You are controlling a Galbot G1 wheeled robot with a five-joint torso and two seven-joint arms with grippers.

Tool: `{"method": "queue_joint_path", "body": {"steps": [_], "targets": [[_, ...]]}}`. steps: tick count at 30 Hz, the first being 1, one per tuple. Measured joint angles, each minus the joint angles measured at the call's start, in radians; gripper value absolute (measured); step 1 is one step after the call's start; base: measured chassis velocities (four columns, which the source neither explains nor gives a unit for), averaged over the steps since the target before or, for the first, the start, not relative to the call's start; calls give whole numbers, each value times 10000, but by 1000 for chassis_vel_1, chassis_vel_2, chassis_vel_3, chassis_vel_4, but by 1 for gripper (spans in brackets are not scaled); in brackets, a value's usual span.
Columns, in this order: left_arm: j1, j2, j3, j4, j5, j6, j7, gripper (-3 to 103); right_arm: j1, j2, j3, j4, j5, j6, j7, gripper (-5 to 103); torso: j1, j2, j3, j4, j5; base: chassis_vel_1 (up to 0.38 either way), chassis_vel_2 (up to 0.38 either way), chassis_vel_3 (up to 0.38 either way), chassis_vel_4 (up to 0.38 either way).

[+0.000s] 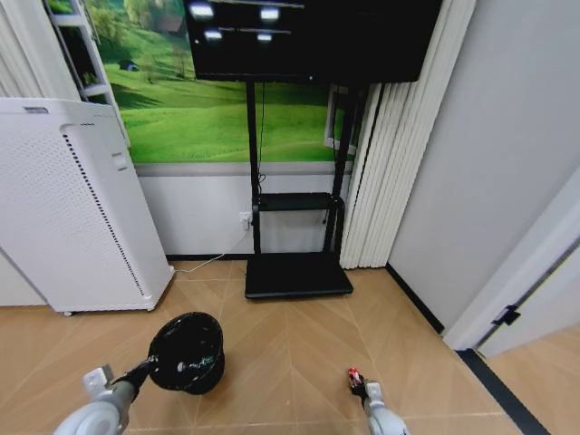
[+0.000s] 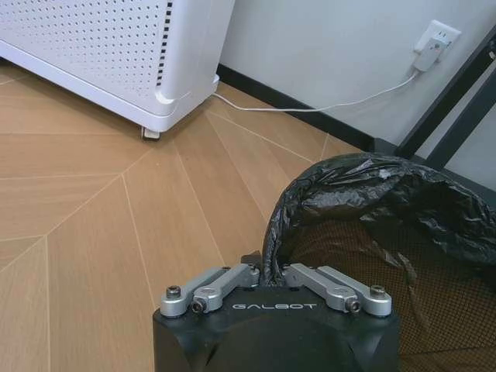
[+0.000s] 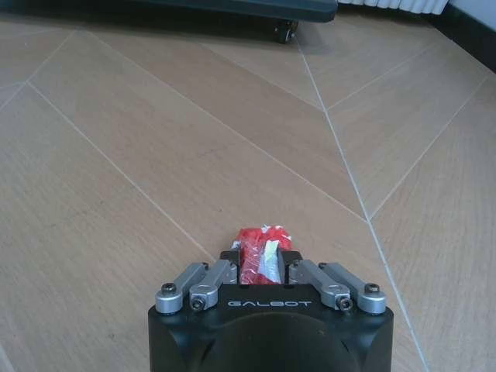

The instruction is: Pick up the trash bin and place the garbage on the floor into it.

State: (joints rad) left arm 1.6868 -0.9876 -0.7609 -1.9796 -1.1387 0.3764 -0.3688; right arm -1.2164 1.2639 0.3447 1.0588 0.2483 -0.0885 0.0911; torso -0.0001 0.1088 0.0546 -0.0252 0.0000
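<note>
Right wrist view: right tool [image 3: 263, 263] clamped on red-and-white wrapper [image 3: 260, 249], long axis pointing forward.

— What couldn't you make out in the head view?
— The left gripper [image 1: 148, 366] sat against the rim of the trash bin [image 1: 187, 352], but its fingertips were too small and dark against the bag to tell apart. Both arms were cut off by the bottom edge.
— And the wrist views?
— In the left wrist view the trash bin [image 2: 387, 232] ran off the right and bottom edges, and the gripper's own body hid where the fingers met the rim. In the right wrist view the red-and-white wrapper [image 3: 260, 252] was pinched in the right gripper [image 3: 261, 263], its rear half hidden behind the black housing. Any print on it was too crumpled to read.
— The white appliance [image 1: 72, 208]?
— Cut off at the left edge.
</note>
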Motion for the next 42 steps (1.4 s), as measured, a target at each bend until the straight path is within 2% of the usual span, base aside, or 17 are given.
{"method": "queue_joint_path", "body": {"steps": [2, 4, 5, 8, 20, 21, 23, 25, 26, 29, 34, 36, 37, 38, 40, 41, 42], "targets": [[33, -52, -12, 31, 26, -12, 5, 3, -241, -78, 72, 417, 211, -14, 4, 14, 0, 0, 0, 3, -1, 0, 0, 0, 0], [17, -44, -13, 42, 24, -15, 6, 3, -328, -99, 89, 611, 323, -53, 2, 14, 0, 0, 1, 2, 1, 0, 0, 0, 0], [-42, -9, 19, 66, 24, -23, 13, 3, -451, -146, 118, 926, 499, -101, 2, 8, 1, 0, 1, 2, 5, 0, 0, 0, 0], [-272, 93, 196, 115, 2, -32, 1, 3, -747, -317, 151, 1587, 782, -215, 51, 1, 1, 0, 1, 1, -1, 0, 0, 0, 0], [-483, 64, 503, 112, -31, -39, -88, 3, -1214, -395, 269, 1883, 691, -235, 339, 0, 1, 0, 1, 2, 0, 0, 0, 0, 0], [-465, 64, 485, 116, -30, -40, -80, 3, -1200, -366, 269, 1816, 675, -235, 394, 5, 1, -1, 1, 2, 0, 0, 0, 0, 0], [-453, 64, 463, 118, -29, -41, -77, 3, -1182, -348, 270, 1767, 654, -235, 432, 5, 1, 0, 1, 2, 2, 0, 0, 0, 0], [-436, 71, 425, 125, -27, -51, -63, 3, -1127, -302, 255, 1639, 619, -245, 475, 21, 1, 0, 1, 2, -1, 0, 0, 0, 0], [-436, 71, 425, 125, -27, -51, -63, 3, -1127, -302, 255, 1639, 619, -245, 475, 21, 1, 0, 1, 2, -1, 0, 0, 0, 0], [-437, 73, 421, 129, -27, -52, -62, 3, -1027, -224, 215, 1458, 554, -254, 482, 32, 1, 0, 1, 1, 1, 0, 0, 0, 0], [-455, 66, 449, 156, -18, -63, -61, 3, -805, -175, 80, 1173, 552, -312, 498, 54, 1, 0, 1, 1, 0, 0, 0, 0, 0], [-456, 65, 451, 158, -18, -64, -62, 3, -796, -175, 74, 1162, 553, -314, 498, 54, 1, 0, 1, 1, 0, 0, 0, 0, 0], [-464, 58, 464, 169, -16, -71, -62, 3, -677, -164, 12, 1037, 547, -322, 489, 65, 1, 0, 1, 2, 0, 0, 0, 0, 0], [-464, 58, 464, 169, -16, -71, -62, 3, -677, -164, 12, 1037, 547, -322, 489, 65, 1, 0, 1, 2, 0, 0, 0, 0, 0], [-488, 46, 504, 183, -10, -110, -90, 3, -407, -66, -59, 641, 469, -325, 485, 76, 1, 0, 1, 0, 1, 0, 0, 0, 0], [-488, 46, 504, 183, -10, -110, -90, 3, -407, -66, -59, 641, 469, -325, 485, 76, 1, 0, 1, 0, 1, 0, 0, 0, 0], [-497, 41, 520, 189, -10, -128, -98, 3, -282, -22, -93, 439, 460, -325, 485, 82, 1, 0, 0, 2, 1, 0, 0, 0, 0]]}}
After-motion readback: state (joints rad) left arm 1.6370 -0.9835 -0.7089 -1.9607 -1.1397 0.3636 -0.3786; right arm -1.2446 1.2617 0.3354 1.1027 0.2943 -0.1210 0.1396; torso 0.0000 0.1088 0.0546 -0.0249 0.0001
